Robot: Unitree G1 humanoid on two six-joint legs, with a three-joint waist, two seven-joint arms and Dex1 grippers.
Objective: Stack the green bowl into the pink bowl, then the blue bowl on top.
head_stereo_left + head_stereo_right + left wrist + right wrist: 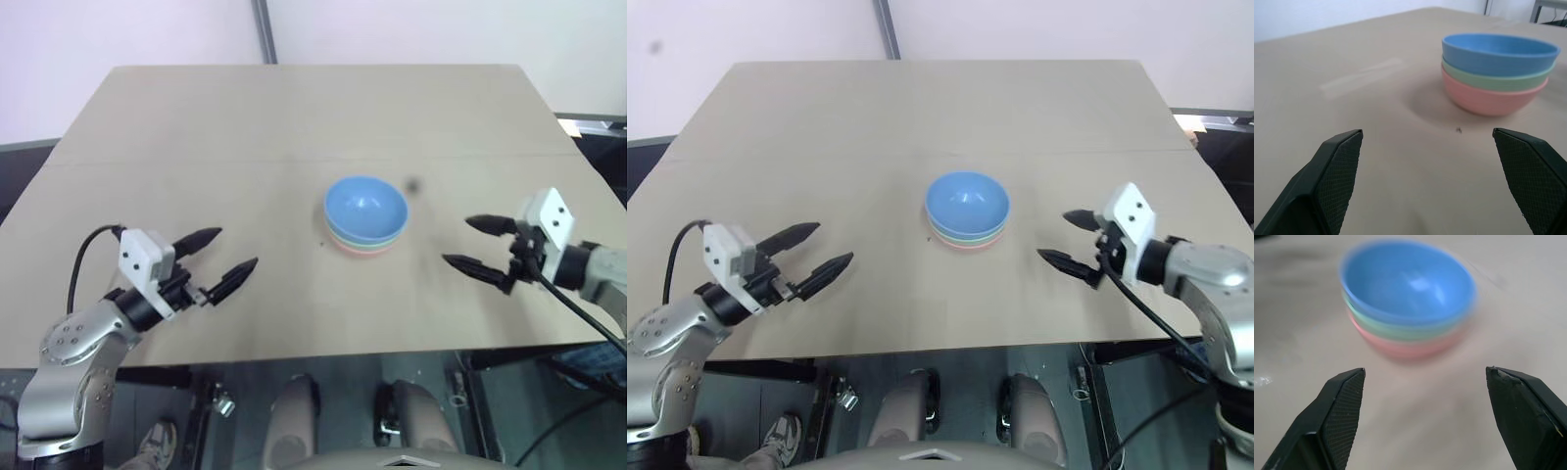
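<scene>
- The three bowls sit nested in one stack near the middle of the bench (196, 127), a little toward its right edge and closer to the near edge than the far one.
- The pink bowl (1488, 100) is at the bottom, resting on the bench surface.
- The green bowl (1493, 81) sits inside it, with just its rim band showing between the other two.
- The blue bowl (365, 208) is on top, upright, its hollow open to the head camera.
- The left gripper (217, 258) hangs over the near left part of the bench, well apart from the stack; its fingers (1334, 171) stand wide apart with nothing between them (bare bench shows in the gap).
- The right gripper (477, 245) is near the bench's right edge, to the right of the stack and clear of it; its fingers (1339, 416) are likewise spread wide and hold nothing.
- Both grippers point inward toward the stack.
- A small dark speck (1458, 129) lies on the bench just beside the pink bowl.
</scene>
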